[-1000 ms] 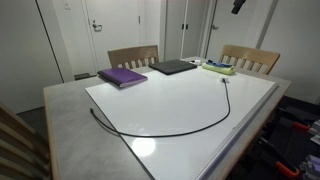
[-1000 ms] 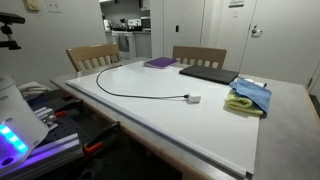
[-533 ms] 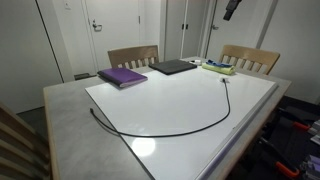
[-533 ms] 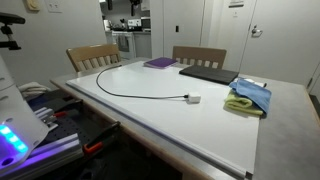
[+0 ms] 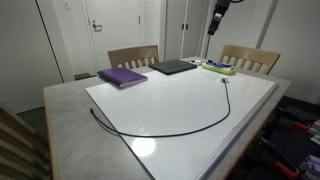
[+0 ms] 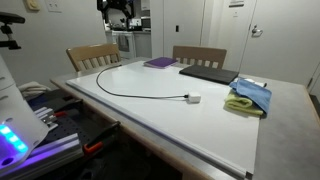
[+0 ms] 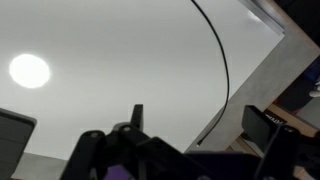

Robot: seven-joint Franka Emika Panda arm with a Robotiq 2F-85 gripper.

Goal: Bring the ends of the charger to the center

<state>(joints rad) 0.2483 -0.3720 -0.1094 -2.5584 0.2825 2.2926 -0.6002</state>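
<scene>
The charger (image 5: 190, 130) is a thin black cable lying in a long arc on the white board (image 5: 165, 100), seen in both exterior views (image 6: 140, 96). One end (image 5: 224, 81) lies on the board near the cloth and shows a pale tip (image 6: 192, 98). The other end (image 5: 92, 111) lies at the board's edge on the grey border (image 7: 198, 143). My gripper (image 5: 216, 16) hangs high above the table, open and empty (image 6: 118, 10). In the wrist view its fingers (image 7: 203, 120) are wide apart above the cable (image 7: 222, 60).
A purple book (image 5: 122, 76), a dark laptop (image 5: 174, 66) and a blue and yellow cloth (image 5: 218, 68) lie along one side of the board. Two wooden chairs (image 5: 133, 56) stand behind the table. A wall and doors are behind them.
My gripper has come further into both exterior views from the top edge, moving along above the table. The cable has not moved.
</scene>
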